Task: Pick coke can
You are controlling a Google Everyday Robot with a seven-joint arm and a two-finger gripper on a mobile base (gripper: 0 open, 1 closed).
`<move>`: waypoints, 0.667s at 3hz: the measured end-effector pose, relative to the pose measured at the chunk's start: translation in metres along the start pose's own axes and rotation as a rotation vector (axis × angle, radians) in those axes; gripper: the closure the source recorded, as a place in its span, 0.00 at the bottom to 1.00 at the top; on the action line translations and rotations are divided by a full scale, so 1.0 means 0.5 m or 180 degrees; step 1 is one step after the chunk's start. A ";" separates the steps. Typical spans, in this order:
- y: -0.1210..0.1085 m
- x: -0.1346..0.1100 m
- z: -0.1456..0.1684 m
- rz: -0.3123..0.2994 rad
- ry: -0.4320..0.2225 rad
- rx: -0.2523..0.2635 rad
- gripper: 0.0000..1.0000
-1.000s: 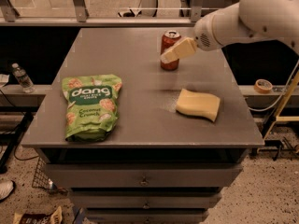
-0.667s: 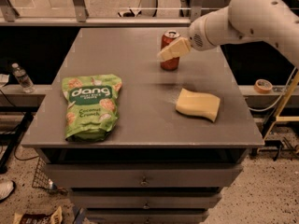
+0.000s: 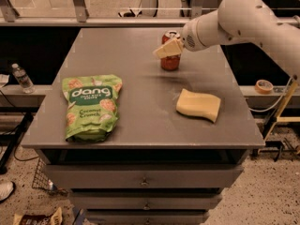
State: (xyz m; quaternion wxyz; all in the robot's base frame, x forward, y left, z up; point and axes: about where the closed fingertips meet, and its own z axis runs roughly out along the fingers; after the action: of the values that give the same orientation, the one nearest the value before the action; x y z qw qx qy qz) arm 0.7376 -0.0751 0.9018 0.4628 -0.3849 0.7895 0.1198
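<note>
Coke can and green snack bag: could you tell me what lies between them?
Nothing: in the camera view, bare table runs from the coke can to the snack bag. The hand is at the can's top, overlapping it.

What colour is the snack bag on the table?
The snack bag is green with white "dang" lettering, in the camera view. The gripper hovers by the coke can.
</note>
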 end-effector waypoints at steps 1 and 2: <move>-0.003 -0.007 0.004 -0.0013 -0.0046 -0.0013 0.41; -0.005 -0.018 -0.006 -0.0044 -0.0122 -0.0011 0.64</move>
State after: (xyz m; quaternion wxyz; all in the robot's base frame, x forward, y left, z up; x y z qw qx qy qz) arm 0.7401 -0.0739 0.9112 0.4780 -0.3888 0.7776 0.1254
